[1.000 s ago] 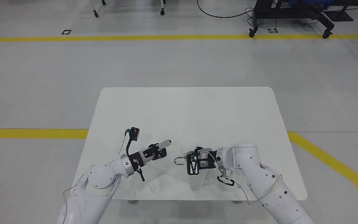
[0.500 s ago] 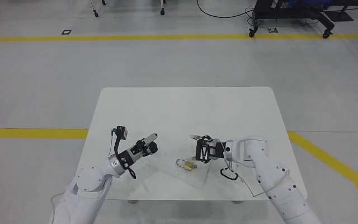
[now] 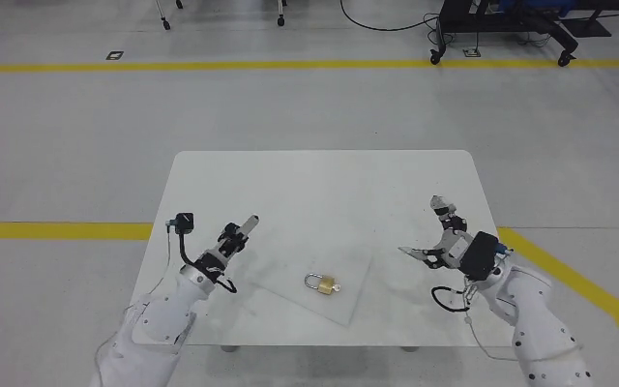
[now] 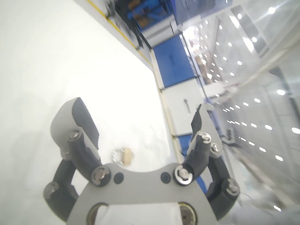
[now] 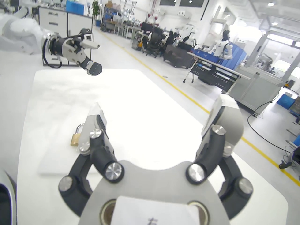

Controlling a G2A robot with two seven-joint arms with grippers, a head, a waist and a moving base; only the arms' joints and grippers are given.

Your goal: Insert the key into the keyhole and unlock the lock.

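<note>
Left gripper (image 3: 242, 230), lower left of the top view, and right gripper (image 3: 420, 227), lower right, both gape open. Between them at lower centre, a brass padlock with steel shackle (image 3: 324, 283) lies on a clear plastic sheet (image 3: 356, 274) on the white table (image 3: 319, 179).

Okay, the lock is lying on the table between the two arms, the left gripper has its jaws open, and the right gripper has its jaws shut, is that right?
Not quite. The right gripper has its jaws open, not shut; the right wrist view shows them spread wide with nothing between them. The rest holds: the lock lies on the table between the two arms, and the left gripper has its jaws open.
</note>
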